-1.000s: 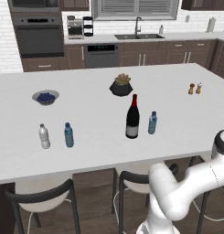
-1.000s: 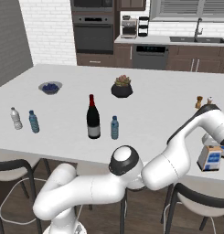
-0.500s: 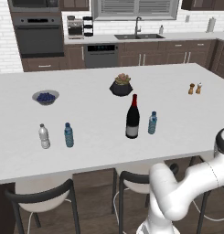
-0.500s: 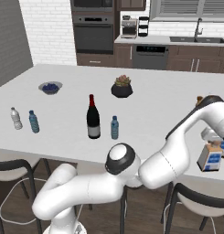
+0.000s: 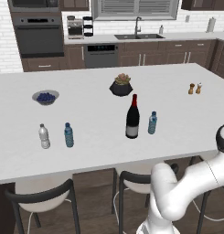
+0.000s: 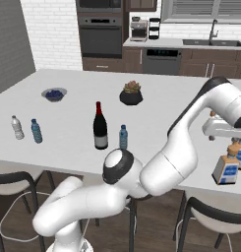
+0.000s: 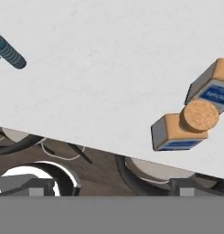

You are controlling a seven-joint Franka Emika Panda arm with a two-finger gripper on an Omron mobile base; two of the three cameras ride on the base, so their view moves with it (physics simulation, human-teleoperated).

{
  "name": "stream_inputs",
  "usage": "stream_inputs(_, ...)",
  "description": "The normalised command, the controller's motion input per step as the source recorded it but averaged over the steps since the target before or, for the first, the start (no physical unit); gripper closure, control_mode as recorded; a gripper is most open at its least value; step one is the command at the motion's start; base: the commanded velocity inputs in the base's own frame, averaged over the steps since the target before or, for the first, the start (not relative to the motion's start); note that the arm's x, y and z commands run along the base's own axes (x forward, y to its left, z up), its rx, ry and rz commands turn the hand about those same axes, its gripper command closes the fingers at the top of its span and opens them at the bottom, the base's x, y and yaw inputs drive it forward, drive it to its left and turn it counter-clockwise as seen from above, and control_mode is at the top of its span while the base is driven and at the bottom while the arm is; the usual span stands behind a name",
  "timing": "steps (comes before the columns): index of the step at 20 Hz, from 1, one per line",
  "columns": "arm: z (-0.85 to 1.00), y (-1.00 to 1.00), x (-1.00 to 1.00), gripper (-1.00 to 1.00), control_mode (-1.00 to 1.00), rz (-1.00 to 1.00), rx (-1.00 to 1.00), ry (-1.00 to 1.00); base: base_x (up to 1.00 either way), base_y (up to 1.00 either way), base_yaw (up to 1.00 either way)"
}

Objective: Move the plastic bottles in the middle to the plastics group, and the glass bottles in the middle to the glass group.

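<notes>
Right base view: the arm bends up and over to the right, its hand above two square bottles (image 6: 226, 169) at the counter's (image 6: 63, 118) near right edge. Whether the claw is open cannot be told. The wine bottle (image 6: 100, 127) and small water bottle (image 6: 123, 137) stand mid-counter, side by side.

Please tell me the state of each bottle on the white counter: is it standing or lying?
Tall dark wine bottle with red top: standing upright.
Small pale grey-blue plastic bottle: upright, beside the wine bottle.
Small clear whitish bottle: upright.
Small deeper-blue bottle: upright.
Nearer squarish tan-necked bottle, blue-white label: upright.
Farther squarish tan-necked bottle: upright, partly hidden by arm.
</notes>
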Motion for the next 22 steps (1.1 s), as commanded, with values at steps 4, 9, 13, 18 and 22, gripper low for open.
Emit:
stream_inputs(4,0.07,1.0,-0.39,-1.0,-1.0,0.01,-0.09,0.04,0.0,0.0,0.0)
stream_inputs(9,0.07,1.0,-0.64,-1.0,-1.0,0.04,-0.12,0.07,0.0,0.0,0.0)
stream_inputs(13,0.22,1.0,-0.55,-1.0,-1.0,0.06,-0.13,0.04,0.0,0.0,0.0)
stream_inputs(18,0.18,1.0,-0.22,-1.0,-1.0,0.01,-0.15,0.0,0.0,0.0,0.0)
stream_inputs(22,0.05,1.0,-0.02,-1.0,-1.0,-0.02,-0.14,-0.03,0.0,0.0,0.0)
